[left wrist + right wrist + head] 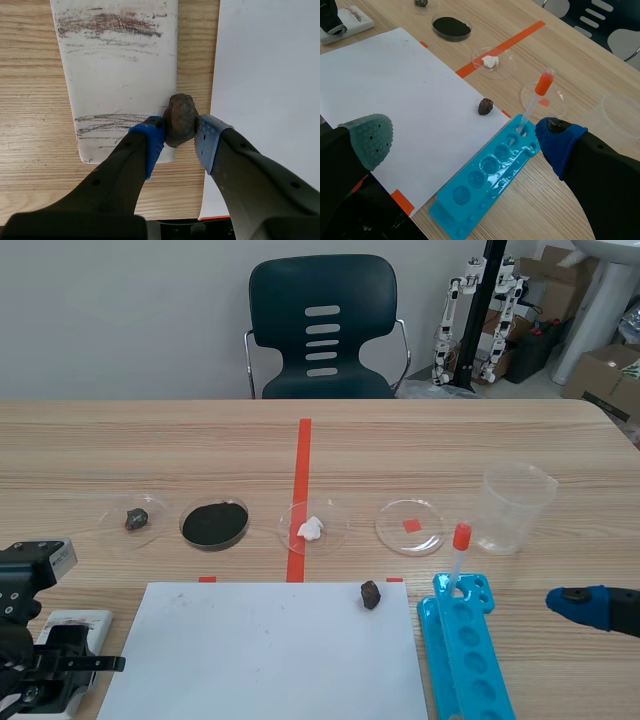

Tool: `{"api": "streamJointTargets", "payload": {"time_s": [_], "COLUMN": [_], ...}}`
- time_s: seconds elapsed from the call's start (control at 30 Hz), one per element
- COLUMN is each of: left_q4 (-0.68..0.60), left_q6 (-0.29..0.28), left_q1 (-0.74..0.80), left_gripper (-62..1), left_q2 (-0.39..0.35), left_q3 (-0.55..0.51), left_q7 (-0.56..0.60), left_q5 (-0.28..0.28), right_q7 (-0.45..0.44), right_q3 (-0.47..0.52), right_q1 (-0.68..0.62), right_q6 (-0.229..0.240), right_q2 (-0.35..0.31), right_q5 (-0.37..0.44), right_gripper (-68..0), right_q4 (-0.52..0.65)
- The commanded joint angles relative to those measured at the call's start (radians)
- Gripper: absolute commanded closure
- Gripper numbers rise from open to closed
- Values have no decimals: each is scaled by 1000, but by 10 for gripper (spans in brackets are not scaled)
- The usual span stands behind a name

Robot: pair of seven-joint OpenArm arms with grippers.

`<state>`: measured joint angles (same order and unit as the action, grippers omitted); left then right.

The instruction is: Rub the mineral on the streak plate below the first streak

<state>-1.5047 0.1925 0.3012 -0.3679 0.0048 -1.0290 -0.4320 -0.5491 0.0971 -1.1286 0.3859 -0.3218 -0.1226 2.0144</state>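
Scene view: wooden table [560, 440], black chair [290, 300]; left jaws clamped on mineral [180, 119], right jaws apart.

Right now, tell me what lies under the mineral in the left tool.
Under the mineral lies the edge of the streak plate, beside a grey streak, and a strip of table next to the white paper. The mineral hides the spot beneath, so contact cannot be seen.
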Motion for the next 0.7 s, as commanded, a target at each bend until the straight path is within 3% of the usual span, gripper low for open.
{"api": "streamJointTargets", "payload": {"time_s": [0.0,0.23,0.47,0.6,0.67], "left_q4": [27,-14,-14,-15,-15], "left_q6": [60,72,-110,-135,-97], "left_q1": [43,68,69,69,69], "left_gripper": [-116,-116,-116,-116,-116], "left_q2": [-60,-71,-67,-68,-68], "left_q3": [-43,-59,-58,-58,-60], "left_q7": [-16,-16,23,39,45], "left_q5": [104,100,-68,-107,-96], "right_q7": [-14,-14,-14,-14,-14], "right_q3": [5,5,5,5,5], "right_q1": [-2,-2,-2,-2,-2], "right_q6": [0,0,0,0,0], "right_q2": [0,0,0,0,0], "right_q5": [11,11,11,11,11], "right_gripper": [-591,-591,-591,-591,-591], "right_q4": [9,9,9,9,9]}}
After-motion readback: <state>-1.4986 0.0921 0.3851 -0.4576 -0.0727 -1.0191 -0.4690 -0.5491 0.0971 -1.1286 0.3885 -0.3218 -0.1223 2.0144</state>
